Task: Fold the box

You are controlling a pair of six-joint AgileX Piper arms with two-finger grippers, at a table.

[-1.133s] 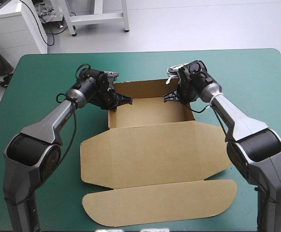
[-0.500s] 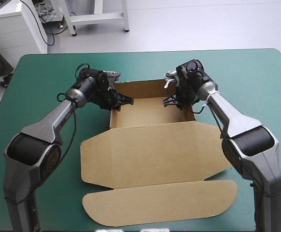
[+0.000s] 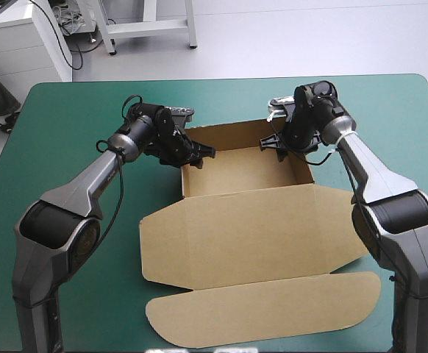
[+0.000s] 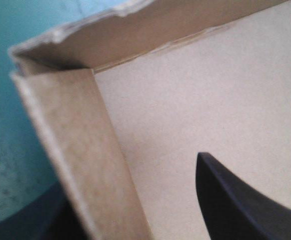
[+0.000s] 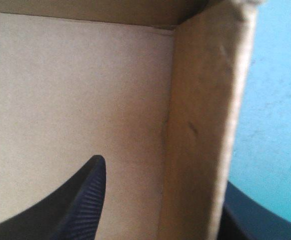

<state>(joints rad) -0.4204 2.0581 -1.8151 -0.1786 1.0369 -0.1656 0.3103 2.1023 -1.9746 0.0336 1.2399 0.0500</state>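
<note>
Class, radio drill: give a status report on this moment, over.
Left gripper open at the box, left wall; right gripper open at right wall. Tray open, lid flat. Nothing in the way.

plain brown box (image 3: 251, 235), teal-green cover (image 3: 74, 118), black fingers (image 5: 80, 210), one finely ribbed

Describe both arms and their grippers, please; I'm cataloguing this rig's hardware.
The left arm and right arm match: silver-grey tapering links, bulky black rounded joints, black wrists. The left gripper and right gripper each carry two broad black fingers curved like fins; in the right wrist view, one finger's face shows fine ribbing.
</note>
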